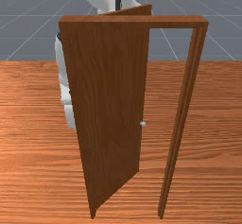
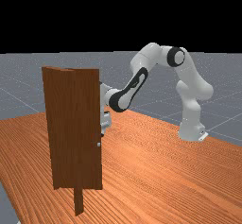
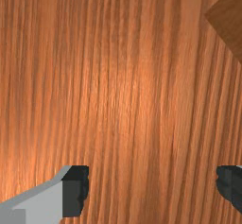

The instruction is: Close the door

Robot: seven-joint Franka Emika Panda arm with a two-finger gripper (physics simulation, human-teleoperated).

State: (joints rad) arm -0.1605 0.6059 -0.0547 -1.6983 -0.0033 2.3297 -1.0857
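- The door (image 1: 111,100) stands open in the front view, left of the middle: its near edge meets the left side of the frame (image 1: 182,109), and its free edge is swung to the far side, towards the arm (image 2: 151,57).
- In the far view, the door is upright left of the middle, with the arm reaching towards it from the right.
- It is a tall, flat rectangular panel of dark brown wood, with fine wavy grain.
- A small, round, pale knob (image 1: 143,124) sits at its free edge.
- The frame is of slim, square-cut brown wood, with a straight bar across the top.
- The table (image 1: 28,124) is glossy orange-brown wood with streaky grain.
- The gripper (image 2: 106,120), white, is partly hidden behind the door's right edge in the far view.
- Its blocky black fingertips (image 3: 75,190) are spread well apart, released, with nothing grasped between them.
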